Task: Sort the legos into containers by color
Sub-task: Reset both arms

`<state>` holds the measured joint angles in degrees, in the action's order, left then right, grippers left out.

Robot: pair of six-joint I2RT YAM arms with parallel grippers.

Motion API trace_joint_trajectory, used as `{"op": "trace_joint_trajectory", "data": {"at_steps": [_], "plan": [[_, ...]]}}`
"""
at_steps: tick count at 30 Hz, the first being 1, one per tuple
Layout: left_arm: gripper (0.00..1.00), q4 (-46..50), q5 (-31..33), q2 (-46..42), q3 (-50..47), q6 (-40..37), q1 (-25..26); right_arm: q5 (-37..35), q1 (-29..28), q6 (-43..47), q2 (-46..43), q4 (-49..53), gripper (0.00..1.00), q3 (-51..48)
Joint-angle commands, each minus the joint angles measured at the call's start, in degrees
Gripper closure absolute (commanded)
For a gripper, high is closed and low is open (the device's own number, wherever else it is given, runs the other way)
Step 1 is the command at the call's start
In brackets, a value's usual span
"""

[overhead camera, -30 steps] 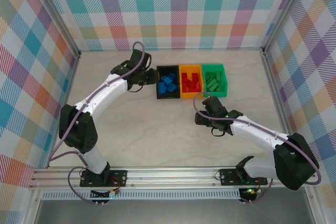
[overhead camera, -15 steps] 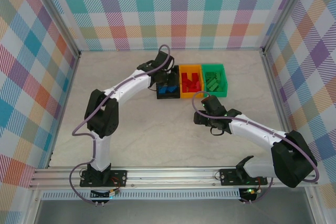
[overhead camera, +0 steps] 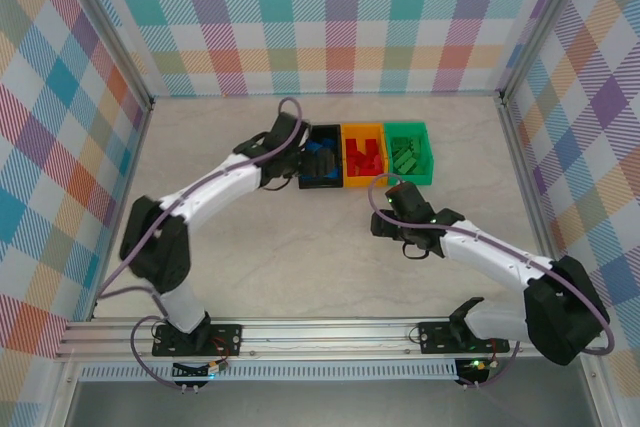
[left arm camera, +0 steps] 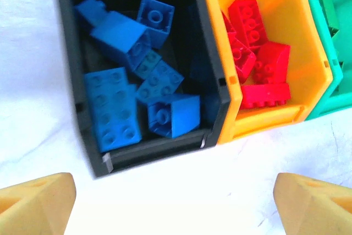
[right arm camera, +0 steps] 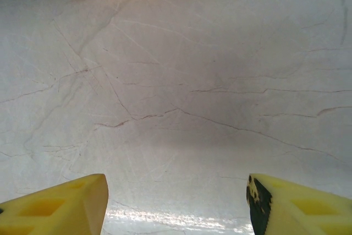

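- The containers (left arm camera: 264,120) sit just ahead of the left gripper (left arm camera: 176,202), whose fingers are spread wide and empty.
- The right gripper (right arm camera: 176,205), also spread and empty, hangs over bare table (right arm camera: 176,81).
- Blue legos (left arm camera: 115,108) lie straight ahead of the left gripper, red legos (left arm camera: 256,64) ahead to its right.

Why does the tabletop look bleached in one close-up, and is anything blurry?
Left wrist view: the table is overexposed to plain white beside the black bin. Right wrist view: its veins are crisp, with a glare strip along the bottom edge. Top view: the left arm looks smeared near its elbow.
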<state>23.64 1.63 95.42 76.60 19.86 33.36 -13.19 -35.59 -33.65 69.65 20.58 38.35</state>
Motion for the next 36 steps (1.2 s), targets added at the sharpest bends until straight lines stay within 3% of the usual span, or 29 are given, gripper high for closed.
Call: {"op": "trace_joint_trajectory", "data": {"at_steps": [1, 6, 13, 17, 22, 25, 28, 31, 34, 36], "plan": [[0.05, -6.64, 7.80, -8.94, -8.79, -0.01, 0.47, -5.21, -0.22, 2.47, -4.39, 3.64, 0.32, 2.84], [0.00, -13.22, 20.34, -25.58, -25.95, 0.49, 0.38, -14.36, 1.48, 8.17, -10.18, 7.78, 0.23, 4.74], [0.00, -1.04, 37.33, -39.12, -33.61, 2.21, -0.41, -27.78, 5.34, 10.04, -17.27, 8.81, 0.00, 4.33], [0.00, 4.03, 46.98, -46.03, -37.99, 6.41, -1.00, -34.95, 7.59, 11.75, -21.07, 5.58, 0.01, 1.55], [0.00, 2.56, 56.93, -53.93, -47.48, 15.11, -3.09, -35.94, 12.65, 16.59, -21.09, -5.43, 0.01, -5.50], [0.00, -2.71, 62.05, -57.58, -53.21, 16.33, -4.33, -38.05, 15.79, 15.34, -17.54, -9.93, 0.01, -7.71], [0.00, -10.41, 67.56, -60.26, -57.05, 16.51, -4.86, -34.85, 19.62, 16.87, -13.32, -15.97, 0.01, -9.34], [0.00, -25.54, 64.95, -60.47, -61.19, 4.85, -6.99, -29.31, 22.18, 20.30, -8.47, -27.54, 0.01, -13.02], [0.00, -36.23, 53.71, -57.00, -62.89, -6.00, -11.16, -21.15, 24.75, 22.31, -3.25, -39.13, 0.01, -16.09], [0.00, -40.28, 49.38, -51.21, -62.66, -7.75, -13.99, -18.01, 25.76, 24.05, 0.78, -45.71, 0.01, -16.23]]}}
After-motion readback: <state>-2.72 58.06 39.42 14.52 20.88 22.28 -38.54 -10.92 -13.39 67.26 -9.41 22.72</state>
